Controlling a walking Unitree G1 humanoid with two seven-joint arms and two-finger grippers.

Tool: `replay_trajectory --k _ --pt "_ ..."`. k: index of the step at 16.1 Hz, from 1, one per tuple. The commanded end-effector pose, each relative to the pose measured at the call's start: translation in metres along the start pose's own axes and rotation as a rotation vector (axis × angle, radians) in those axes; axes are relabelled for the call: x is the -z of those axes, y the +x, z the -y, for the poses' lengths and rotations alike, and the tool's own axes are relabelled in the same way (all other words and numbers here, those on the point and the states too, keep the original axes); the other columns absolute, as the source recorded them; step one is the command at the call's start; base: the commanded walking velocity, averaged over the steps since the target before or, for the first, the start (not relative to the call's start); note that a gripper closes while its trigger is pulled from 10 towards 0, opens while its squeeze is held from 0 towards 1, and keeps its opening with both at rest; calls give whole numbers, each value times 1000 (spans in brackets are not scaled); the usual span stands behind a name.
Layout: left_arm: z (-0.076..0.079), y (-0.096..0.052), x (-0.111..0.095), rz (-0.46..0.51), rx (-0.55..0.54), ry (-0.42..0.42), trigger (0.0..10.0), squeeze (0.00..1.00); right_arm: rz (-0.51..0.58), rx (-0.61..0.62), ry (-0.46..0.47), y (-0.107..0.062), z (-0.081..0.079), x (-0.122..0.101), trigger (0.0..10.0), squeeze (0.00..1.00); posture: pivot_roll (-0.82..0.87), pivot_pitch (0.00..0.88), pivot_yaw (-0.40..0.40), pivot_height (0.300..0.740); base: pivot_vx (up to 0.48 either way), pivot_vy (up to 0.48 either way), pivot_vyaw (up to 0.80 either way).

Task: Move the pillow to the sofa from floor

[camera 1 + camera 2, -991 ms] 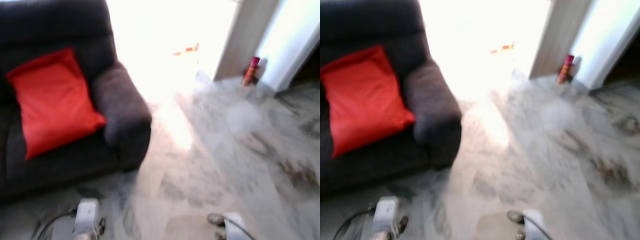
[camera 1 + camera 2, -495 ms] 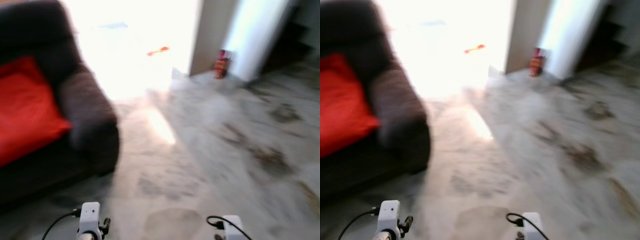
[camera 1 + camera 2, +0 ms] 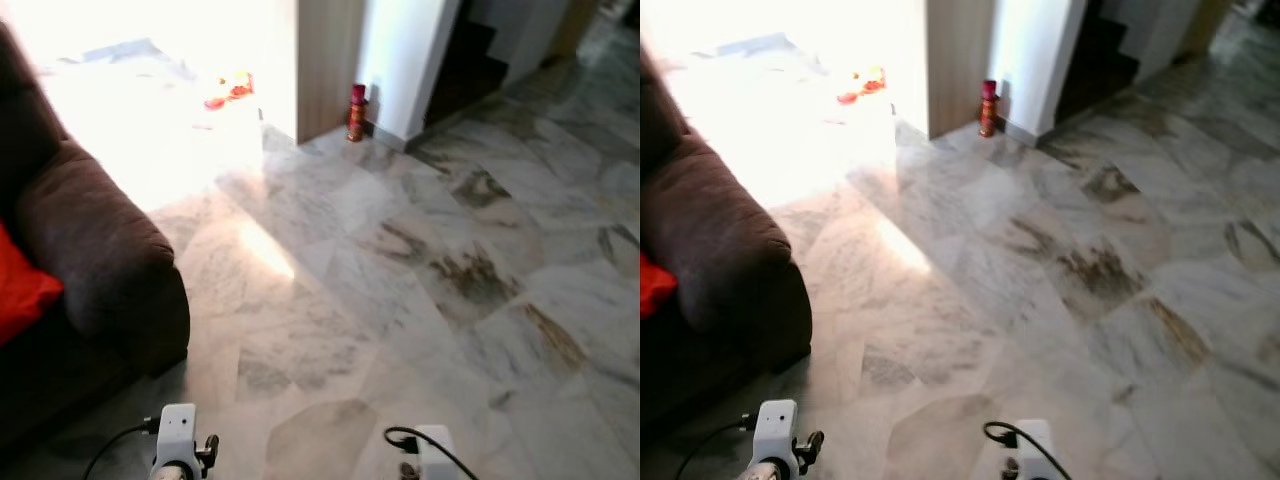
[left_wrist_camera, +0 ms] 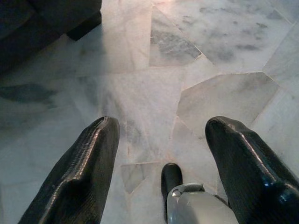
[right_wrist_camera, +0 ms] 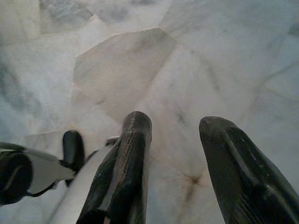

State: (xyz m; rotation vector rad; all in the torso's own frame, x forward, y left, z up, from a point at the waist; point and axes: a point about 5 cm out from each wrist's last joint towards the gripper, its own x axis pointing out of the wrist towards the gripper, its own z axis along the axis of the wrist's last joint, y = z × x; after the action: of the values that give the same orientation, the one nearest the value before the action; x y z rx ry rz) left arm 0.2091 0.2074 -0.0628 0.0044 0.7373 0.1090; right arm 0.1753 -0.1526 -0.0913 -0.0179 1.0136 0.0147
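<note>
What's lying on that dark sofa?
A red pillow sits on the sofa seat, just inside the armrest. Only its corner shows; the rest is cut off at the picture's edge.

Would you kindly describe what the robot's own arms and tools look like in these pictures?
Each wrist ends in a white boxy housing with a thin black cable looping off it. The left tool has two long, thick black fingers with a finely textured surface; the right tool has similar rounded black fingers, slightly scuffed.

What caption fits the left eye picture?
Red pillow on the dark sofa, marble floor ahead.
</note>
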Motion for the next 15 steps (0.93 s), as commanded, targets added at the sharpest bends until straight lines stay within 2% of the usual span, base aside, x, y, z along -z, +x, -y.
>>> replay_trajectory --k 1,15 --pt "-2 -2 6 -25 -7 3 10000 0 10 9 -3 0 0 -3 10000 0 98 83 -28 740 304 0 0" --pt "-1 -1 4 -20 2 3 10000 0 10 12 9 1 1 -6 10000 0 105 64 -20 740 370 0 0"
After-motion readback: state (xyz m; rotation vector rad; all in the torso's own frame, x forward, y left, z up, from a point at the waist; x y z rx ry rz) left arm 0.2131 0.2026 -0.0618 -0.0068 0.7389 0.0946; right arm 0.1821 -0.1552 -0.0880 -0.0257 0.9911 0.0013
